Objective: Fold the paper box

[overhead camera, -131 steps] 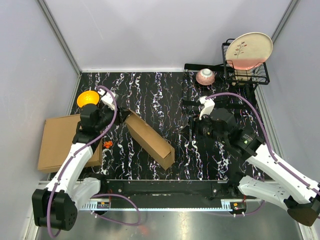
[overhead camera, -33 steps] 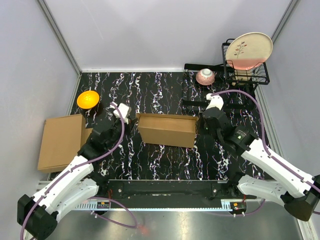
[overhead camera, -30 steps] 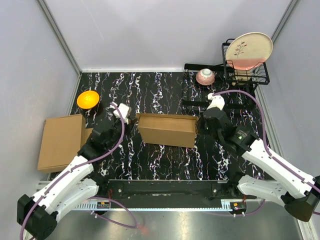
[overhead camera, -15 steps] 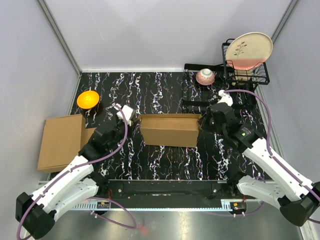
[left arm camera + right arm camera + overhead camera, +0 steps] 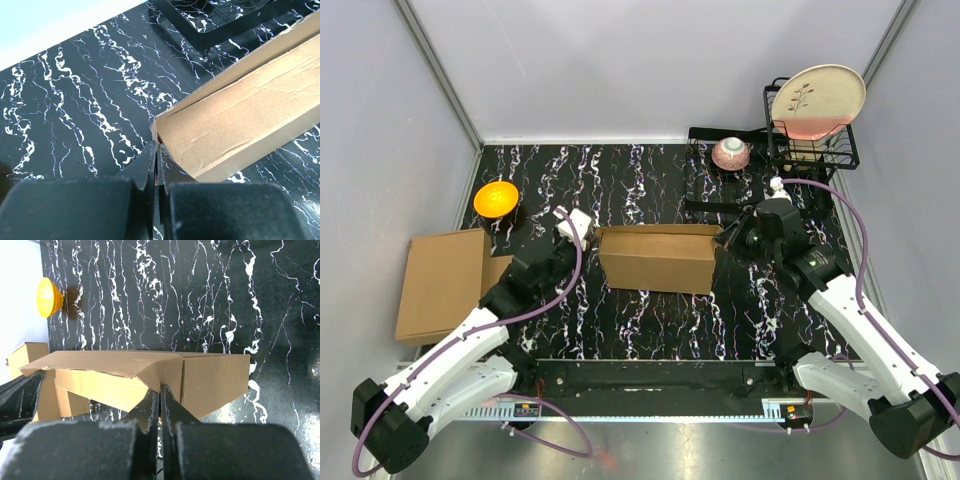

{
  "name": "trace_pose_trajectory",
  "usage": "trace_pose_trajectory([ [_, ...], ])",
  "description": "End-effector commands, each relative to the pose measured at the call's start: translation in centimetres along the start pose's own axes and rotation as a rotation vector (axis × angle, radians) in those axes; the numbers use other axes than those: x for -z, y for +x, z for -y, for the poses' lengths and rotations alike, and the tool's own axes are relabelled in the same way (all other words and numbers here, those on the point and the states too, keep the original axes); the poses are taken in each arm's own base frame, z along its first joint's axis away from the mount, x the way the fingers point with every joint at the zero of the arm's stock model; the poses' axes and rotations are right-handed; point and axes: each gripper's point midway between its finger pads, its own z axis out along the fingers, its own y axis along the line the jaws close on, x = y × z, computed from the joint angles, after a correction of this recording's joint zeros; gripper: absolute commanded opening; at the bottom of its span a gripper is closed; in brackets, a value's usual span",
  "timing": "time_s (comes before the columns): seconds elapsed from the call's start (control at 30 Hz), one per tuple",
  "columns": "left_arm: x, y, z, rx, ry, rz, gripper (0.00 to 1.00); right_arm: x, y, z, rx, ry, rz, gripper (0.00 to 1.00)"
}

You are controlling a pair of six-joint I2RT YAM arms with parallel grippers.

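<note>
Top external shows the box (image 5: 658, 260) at mid-table (image 5: 650, 180), long axis running left to right, parallel to the near edge. 4.4 s back it lay on a diagonal, far-left to near-right, and the right gripper (image 5: 725, 240) was apart from it. Now it sits squared up, with 1 gripper at each end. The last second brought only a slight shift to the right. I judge the positioning is done and the 2 ends are ready for flap work (nothing looks tucked in yet).

The left gripper (image 5: 588, 238) is at the left end. Its wrist view shows the jaws pressed together on the thin cardboard edge at the open corner. The right gripper's jaws are likewise clamped on a cardboard edge at the right end, beside a vertical crease. Whether that is a flap or the side wall is hard to tell from its view.

Outward, flat cardboard (image 5: 442, 285) lies at the table's left edge, with an orange bowl (image 5: 496, 197) beyond it. A rack (image 5: 810, 150) holding a plate (image 5: 817, 100) stands far right.
</note>
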Motion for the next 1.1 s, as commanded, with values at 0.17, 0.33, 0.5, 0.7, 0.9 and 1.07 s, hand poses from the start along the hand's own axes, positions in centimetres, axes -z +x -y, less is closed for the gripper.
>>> trace_pose_trajectory([
  [0.17, 0.0, 0.3, -0.4, -0.031, -0.025, -0.047, 0.00, 0.4, -2.2, -2.7, -0.019, -0.129, 0.067, 0.00],
  [0.33, 0.0, 0.1, -0.3, -0.020, -0.022, -0.042, 0.00, -0.1, -1.6, -0.9, 0.061, -0.074, 0.068, 0.00],
  [0.5, 0.0, -0.4, -0.2, -0.009, -0.019, -0.033, 0.00, -0.6, -0.9, 0.5, 0.114, -0.037, 0.059, 0.00],
  [0.7, 0.1, -1.7, 0.2, 0.032, -0.002, -0.004, 0.00, -0.8, -0.7, 1.4, 0.142, -0.008, 0.065, 0.00],
  [0.9, 0.0, -3.2, 1.1, 0.107, 0.035, 0.004, 0.00, -0.6, -1.2, 1.5, 0.171, 0.003, 0.082, 0.00],
  [1.07, -0.1, -4.3, 1.3, 0.165, 0.037, -0.012, 0.00, -0.7, -1.2, 1.8, 0.195, 0.011, 0.081, 0.00],
])
